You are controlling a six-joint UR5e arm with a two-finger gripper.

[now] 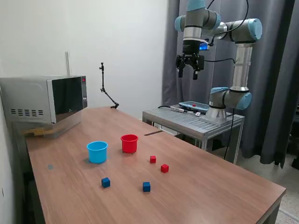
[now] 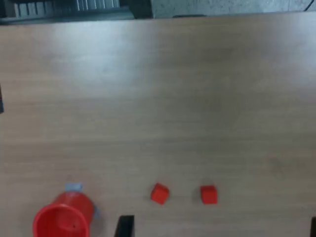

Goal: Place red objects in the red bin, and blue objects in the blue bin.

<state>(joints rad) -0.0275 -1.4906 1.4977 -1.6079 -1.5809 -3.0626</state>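
While nothing has yet been sorted, the gripper [image 1: 190, 70] is held high above the far edge of the desk [image 1: 219, 186], beside the metal stand on which the arm is mounted, and nothing is carried between its fingers. In the exterior view the jaws are seen parted and hanging downward, released.

All four cubes are seen lying on the desk, well apart from the jaws and far below them. The two red cubes [image 1: 153, 159] [image 1: 164, 168] are placed near the middle of the desk, just beside each other; the two blue cubes [image 1: 105, 182] [image 1: 146, 186] are set closer to the near edge. The red cup [image 1: 129, 143] and the light blue cup [image 1: 97, 151] are stood side by side, further from the near edge than any of the cubes, with the blue one toward the microwave-side edge.

The relation that matters is judged to be this: every cube lies down and toward the near edge from the jaws, and the red pair is the nearer. In the wrist view the red cubes [image 2: 159, 193] [image 2: 208, 194] and the red cup [image 2: 63, 217] are caught, while the blue things are not shown. A long descent would be needed before either red cube could be straddled; being cubes, no long axis is offered, though one appears turned slightly.
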